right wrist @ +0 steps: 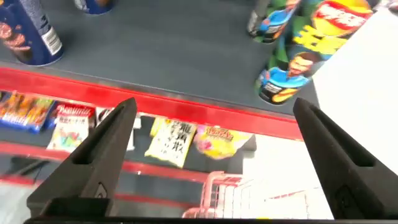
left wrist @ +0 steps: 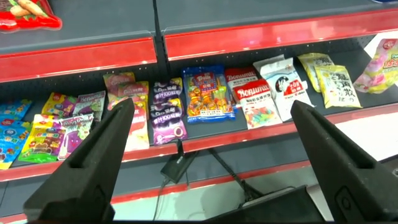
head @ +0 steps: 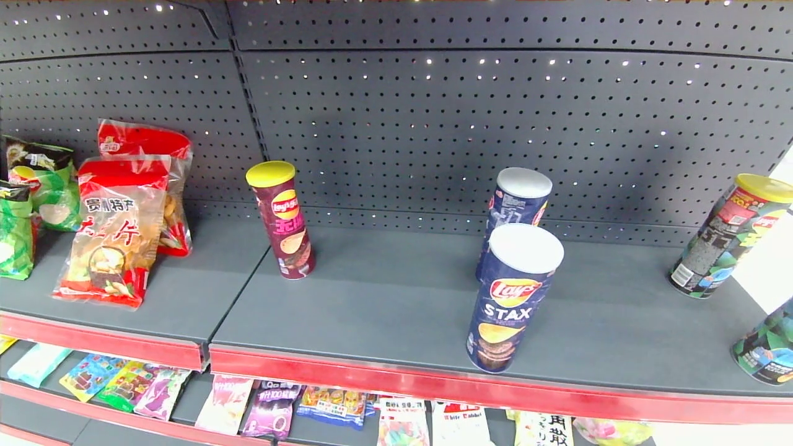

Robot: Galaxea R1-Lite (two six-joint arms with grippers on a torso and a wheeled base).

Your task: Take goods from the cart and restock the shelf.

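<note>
On the upper shelf (head: 384,310), wide bare room is left between the maroon can (head: 282,220) and the two blue cans (head: 514,297), which stand upright one behind the other, the front one near the red front edge (head: 433,379). More open room is found between the blue cans and the yellow-lidded dark can (head: 725,238) by the back panel. A further patterned can (head: 765,347) is cut off by the frame's right side in the head view (in the right wrist view it is seen just beside the shelf's front lip (right wrist: 289,68)). The snack bags (head: 114,229) are set at the shelf's left end. The packets on the lower shelf (head: 272,409) are cropped in the head view and are laid out more fully in the left wrist view. The left tool (left wrist: 211,162) is held spread apart and empty before that lower shelf; the right tool (right wrist: 211,155) is likewise spread and empty, above the red lip. A red wire frame (right wrist: 236,193) below it is hard to make out.
</note>
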